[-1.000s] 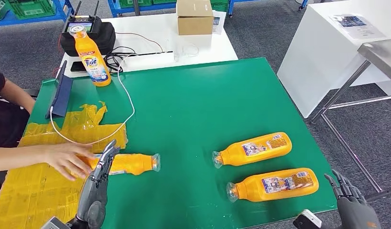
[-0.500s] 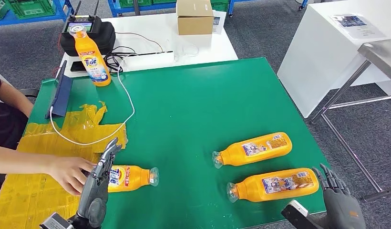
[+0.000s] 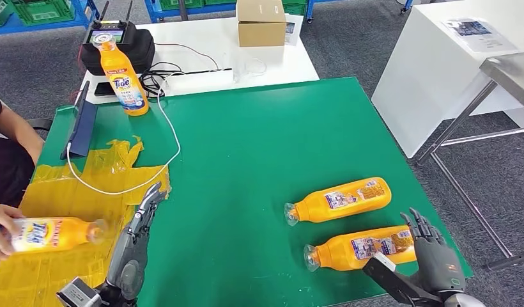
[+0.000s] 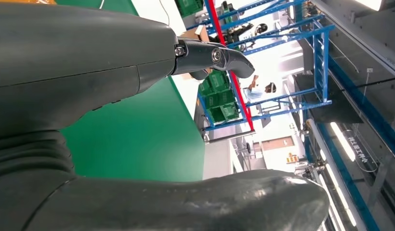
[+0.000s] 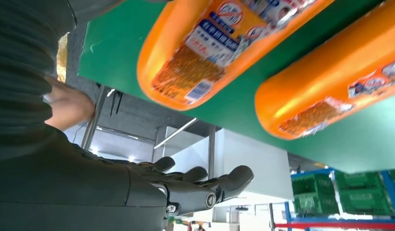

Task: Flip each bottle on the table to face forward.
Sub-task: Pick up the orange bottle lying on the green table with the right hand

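Two bottles lying label-up, nearer bottle just beside right hand (fingers spread, empty)

Ahead of me, a cardboard box sits on the white table, beside a black controller. A white cable crosses yellow sheeting; a tablet stands tilted nearby.

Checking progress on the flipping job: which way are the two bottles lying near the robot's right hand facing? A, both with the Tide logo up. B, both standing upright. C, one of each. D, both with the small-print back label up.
D: the nearer bottle and the farther bottle both lie on the green table showing small-print back labels, beside the right hand.
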You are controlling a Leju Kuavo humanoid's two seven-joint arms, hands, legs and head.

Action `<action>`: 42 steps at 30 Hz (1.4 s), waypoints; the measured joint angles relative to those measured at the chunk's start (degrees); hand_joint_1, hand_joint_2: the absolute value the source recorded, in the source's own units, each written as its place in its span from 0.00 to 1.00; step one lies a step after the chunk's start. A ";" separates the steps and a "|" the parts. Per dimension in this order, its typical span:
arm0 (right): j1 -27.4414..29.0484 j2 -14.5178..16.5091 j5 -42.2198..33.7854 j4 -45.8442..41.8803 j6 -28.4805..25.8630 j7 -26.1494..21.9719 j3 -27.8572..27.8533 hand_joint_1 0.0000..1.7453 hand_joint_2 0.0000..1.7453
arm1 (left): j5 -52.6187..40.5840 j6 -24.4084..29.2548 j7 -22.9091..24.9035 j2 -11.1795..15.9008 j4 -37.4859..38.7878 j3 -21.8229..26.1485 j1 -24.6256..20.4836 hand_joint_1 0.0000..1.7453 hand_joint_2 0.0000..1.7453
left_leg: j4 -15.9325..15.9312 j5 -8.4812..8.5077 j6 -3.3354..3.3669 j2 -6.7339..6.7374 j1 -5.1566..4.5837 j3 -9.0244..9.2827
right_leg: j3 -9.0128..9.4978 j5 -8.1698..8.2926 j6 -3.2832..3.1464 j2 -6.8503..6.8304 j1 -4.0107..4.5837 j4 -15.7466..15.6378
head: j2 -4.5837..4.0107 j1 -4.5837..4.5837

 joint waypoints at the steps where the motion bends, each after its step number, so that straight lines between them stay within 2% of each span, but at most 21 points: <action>1: 0.00 -0.79 -0.50 0.39 -0.01 0.96 0.80 0.00 1.00 | 0.01 -0.09 0.02 0.00 0.11 0.00 -0.09 0.00 0.00 | 0.00 0.00 0.00 -0.01 0.00 0.00 | 0.00 0.00 0.00 0.00 0.00 0.00 | 0.00 0.00; 10: 0.27 -9.23 -6.01 4.71 0.25 7.61 8.15 0.00 1.00 | 0.28 -0.73 0.13 0.00 1.49 0.00 -1.59 0.00 0.00 | 0.01 0.00 0.01 -0.01 -0.02 0.02 | 0.00 0.01 0.01 0.00 -0.02 0.00 | 0.00 0.00; 16: 2.47 -15.35 -11.49 5.92 0.24 12.54 13.06 0.00 1.00 | 1.01 -1.19 0.20 0.00 2.45 0.00 -2.52 0.00 0.00 | 0.01 0.00 0.01 0.00 -0.02 0.00 | -0.01 0.01 0.01 0.00 -0.01 0.00 | 0.00 -0.01; 26: 4.49 -23.06 -15.12 6.47 0.76 17.20 18.17 0.00 1.00 | 1.32 -1.63 0.20 0.00 4.15 -0.15 -3.88 0.00 0.00 | 0.01 0.00 0.01 0.05 -0.02 0.09 | 0.04 0.01 0.01 0.01 -0.01 0.00 | 0.00 0.00; 30: 3.63 -26.73 -14.30 7.29 -1.01 20.80 21.78 0.00 1.00 | 1.96 -1.67 0.28 0.00 4.80 -0.75 -4.49 0.00 0.00 | 0.01 0.00 0.01 0.05 -0.02 0.12 | 0.10 0.01 0.02 0.01 -0.01 0.00 | 0.00 0.00; 36: 0.41 -30.45 -12.90 8.94 -1.98 24.86 27.08 0.00 1.00 | 2.58 -1.80 0.51 0.00 4.98 -1.08 -4.62 0.00 0.00 | 0.02 0.01 0.02 0.04 -0.02 0.19 | 0.14 0.02 0.02 0.01 -0.01 0.00 | 0.00 0.00; 42: -3.50 -31.58 -9.50 11.80 -1.84 26.58 30.66 0.00 1.00 | 3.04 -2.41 0.59 0.00 5.01 -1.39 -4.65 0.00 0.00 | 0.02 0.02 0.03 0.02 -0.02 0.23 | 0.14 0.02 0.02 0.01 0.00 0.00 | 0.00 -0.01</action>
